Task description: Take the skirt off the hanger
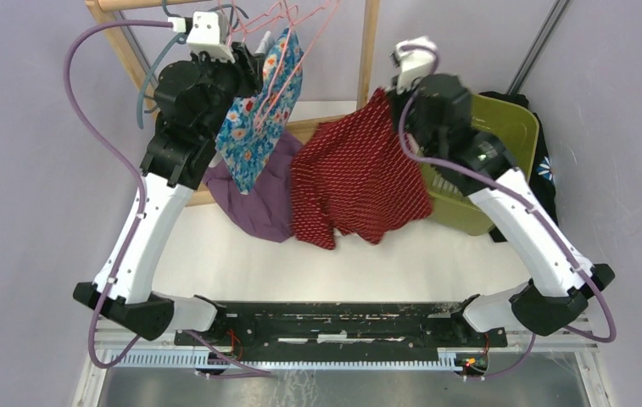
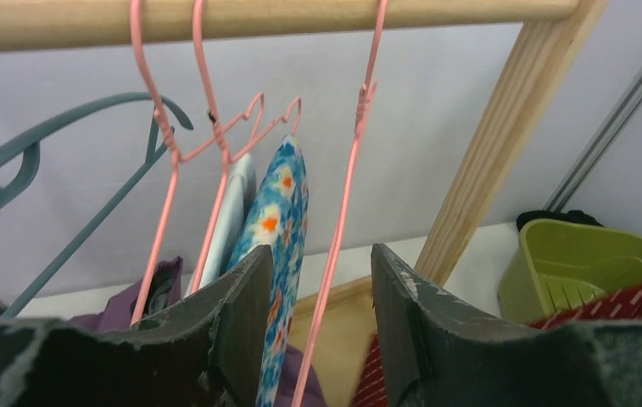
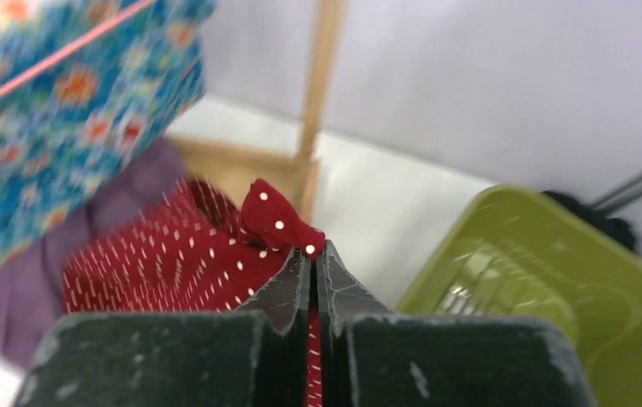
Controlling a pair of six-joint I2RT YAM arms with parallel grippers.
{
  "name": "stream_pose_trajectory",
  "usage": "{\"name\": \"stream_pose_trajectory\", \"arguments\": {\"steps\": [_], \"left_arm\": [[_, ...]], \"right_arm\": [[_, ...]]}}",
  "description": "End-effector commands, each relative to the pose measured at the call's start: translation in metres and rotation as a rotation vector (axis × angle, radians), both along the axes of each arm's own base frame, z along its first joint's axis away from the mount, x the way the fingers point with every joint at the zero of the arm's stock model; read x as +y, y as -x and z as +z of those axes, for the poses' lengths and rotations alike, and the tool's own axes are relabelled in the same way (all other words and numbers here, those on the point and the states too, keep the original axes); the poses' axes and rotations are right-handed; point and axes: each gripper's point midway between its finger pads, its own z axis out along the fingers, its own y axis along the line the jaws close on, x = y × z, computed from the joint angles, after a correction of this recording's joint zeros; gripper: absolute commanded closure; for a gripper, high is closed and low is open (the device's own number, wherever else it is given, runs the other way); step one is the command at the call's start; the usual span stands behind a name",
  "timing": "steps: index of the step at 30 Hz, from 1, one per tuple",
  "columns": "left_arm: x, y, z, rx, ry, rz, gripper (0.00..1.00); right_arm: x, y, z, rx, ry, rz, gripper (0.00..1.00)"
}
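My right gripper (image 3: 313, 254) clamps the red white-dotted cloth skirt (image 1: 355, 182) — off the bare pink wire hanger (image 2: 347, 203) that hangs between the parted jaws of my left gripper (image 2: 321, 254). Only set-down remains, I judge.

My left pads (image 2: 241, 322) matt dark with rough frayed edges, red skirt (image 1: 355, 182) soft woven cloth with white dots, pink hangers (image 2: 345, 186) smooth coated wire, rail (image 2: 258, 17) pale bare wood, far right bin (image 1: 512, 127) glossy green plastic.

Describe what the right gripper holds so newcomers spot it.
Find the wooden rack at the far edge. Beside the green basket, the right gripper pinches a red skirt with white dots. Its neighbours are blue floral cloth and plain purple cloth.
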Motion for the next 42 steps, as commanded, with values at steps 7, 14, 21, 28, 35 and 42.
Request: {"name": "stream_pose_trajectory", "arguments": {"steps": [7, 14, 21, 28, 35, 42], "left_arm": [[0.012, 0.029, -0.044, 0.069, 0.017, -0.001, 0.46], [0.019, 0.045, -0.066, 0.096, 0.001, -0.001, 0.46], [0.027, 0.064, -0.092, 0.14, -0.019, -0.001, 0.46], [0.036, 0.079, -0.122, 0.199, -0.041, 0.01, 0.47], [0.041, 0.084, -0.139, 0.234, -0.056, 0.028, 0.47], [0.042, 0.084, -0.153, 0.255, -0.073, 0.028, 0.47]], "right_arm": [[-0.119, 0.005, 0.182, -0.426, -0.092, -0.36, 0.99], [-0.139, -0.012, 0.204, -0.485, -0.038, -0.465, 0.99], [-0.171, -0.057, 0.188, -0.458, -0.005, -0.572, 0.99], [-0.227, -0.059, 0.202, -0.494, -0.095, -0.653, 0.99], [-0.258, -0.043, 0.217, -0.543, -0.136, -0.707, 0.99], [-0.281, -0.038, 0.217, -0.562, -0.125, -0.783, 0.99]]}}
